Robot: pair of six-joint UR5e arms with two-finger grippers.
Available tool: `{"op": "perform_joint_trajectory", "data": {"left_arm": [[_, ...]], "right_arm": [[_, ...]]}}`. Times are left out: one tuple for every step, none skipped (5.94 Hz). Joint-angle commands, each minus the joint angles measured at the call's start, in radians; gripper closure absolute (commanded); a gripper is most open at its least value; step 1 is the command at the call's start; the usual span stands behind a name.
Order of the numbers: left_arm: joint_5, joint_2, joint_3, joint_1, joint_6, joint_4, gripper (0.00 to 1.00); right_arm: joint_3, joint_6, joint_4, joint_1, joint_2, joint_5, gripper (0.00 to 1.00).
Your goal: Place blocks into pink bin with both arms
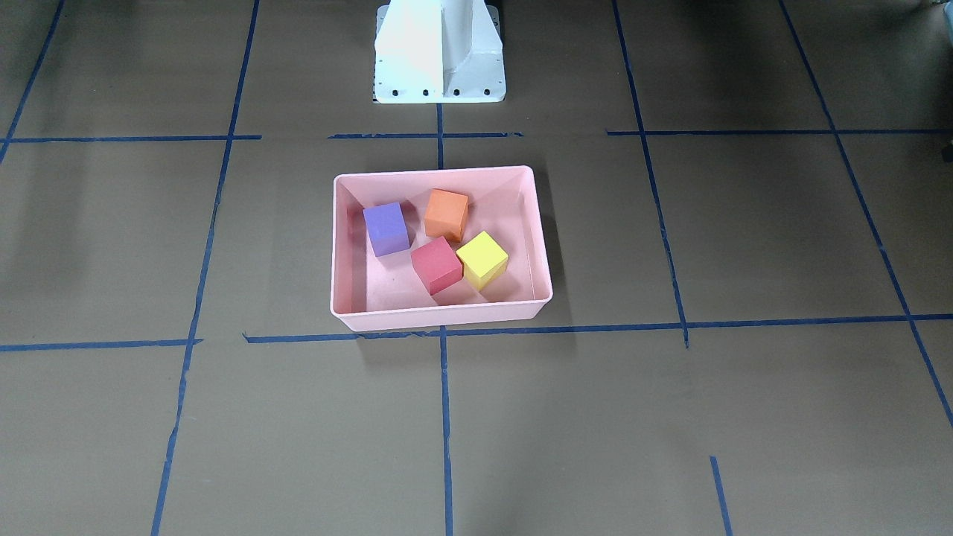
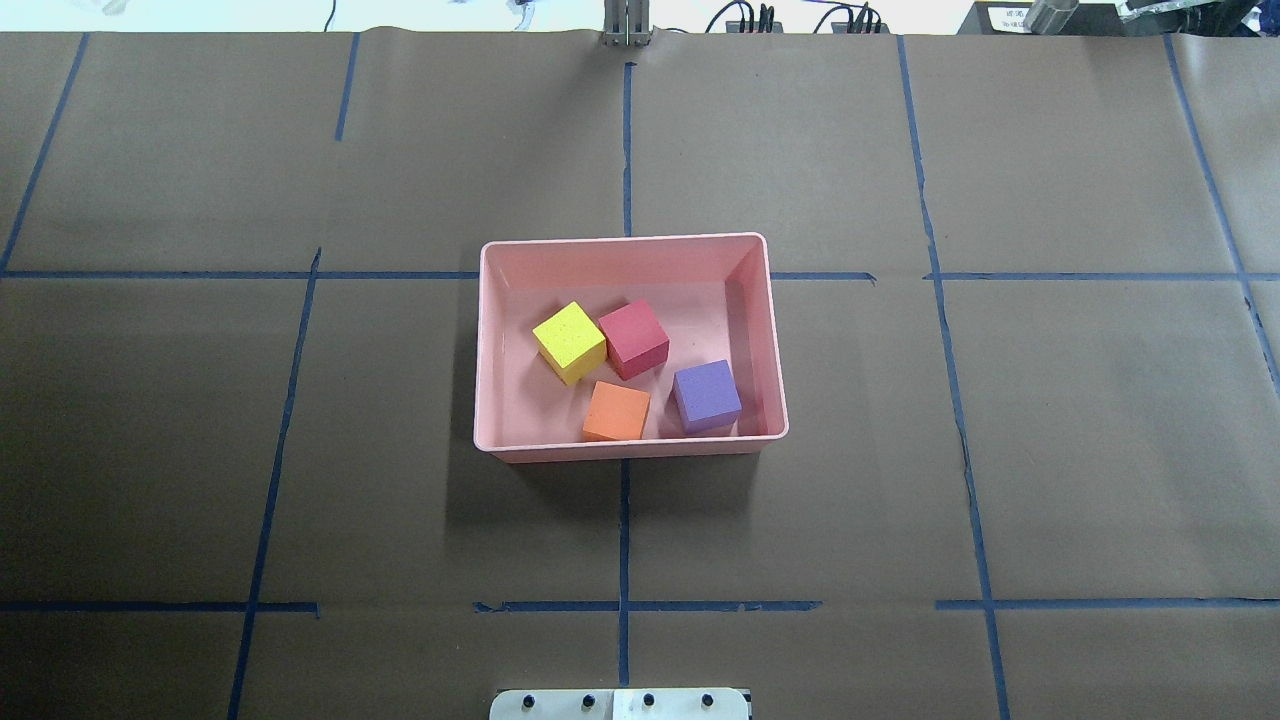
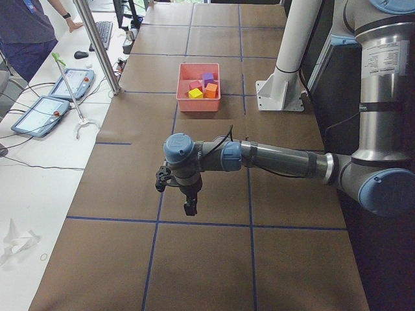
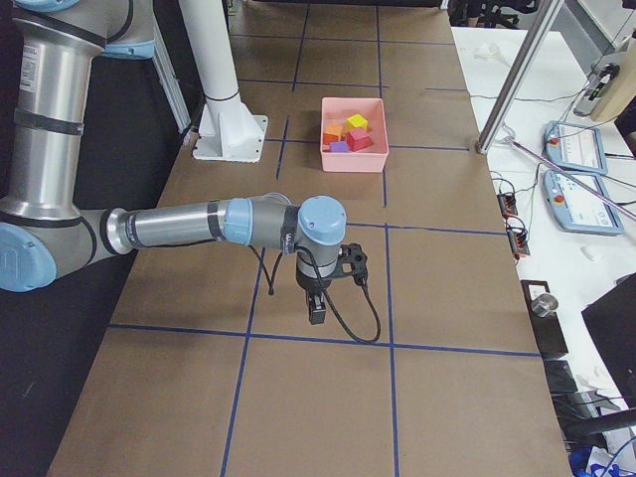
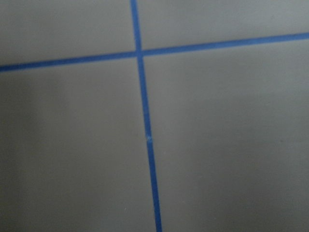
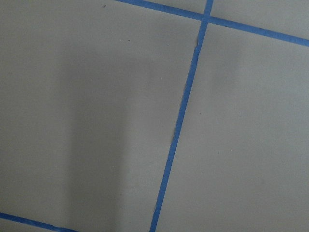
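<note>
a: how are the blocks sitting?
b: all four are lying in the pink bin (image 2: 625, 241). left to right from overhead: yellow-green block (image 2: 569, 340), red block (image 2: 634, 338), orange block (image 2: 617, 411), purple block (image 2: 707, 394). i'm judging it done, so nothing should be reaching near the rim.
a: grippers?
b: left gripper (image 3: 188, 204) and right gripper (image 4: 318, 310) are hanging over the table (image 2: 300, 450), well apart from the bin. i can't tell wide or narrow.
a: writing?
b: a label (image 3: 380, 59) on the left arm (image 3: 285, 161), too small to read.

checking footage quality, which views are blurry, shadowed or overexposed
Left wrist view: soft focus, blue tape lines blurred. Right wrist view: sharper, with a broad shadow over its left half. Front-facing view: white pedestal blown out, pink bin sharp.
</note>
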Motion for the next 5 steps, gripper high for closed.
{"op": "perform_joint_trajectory", "data": {"left_arm": [[-0.002,0.002,-0.014,0.002,0.000,-0.001,0.00],[-0.002,0.008,-0.016,0.002,0.002,0.002,0.00],[-0.002,0.011,-0.021,0.001,0.002,0.003,0.00],[-0.002,0.012,-0.021,0.000,0.002,0.006,0.00],[-0.001,0.014,-0.018,0.000,0.002,0.007,0.00]], "right_arm": [[0.001,0.000,0.001,0.000,0.001,0.000,0.00],[0.001,0.000,0.001,0.000,0.001,0.001,0.00],[0.002,0.000,0.001,0.000,0.001,0.003,0.00],[0.001,0.000,0.001,0.000,0.006,0.003,0.00],[0.002,0.000,0.001,0.000,0.005,0.007,0.00]]}}
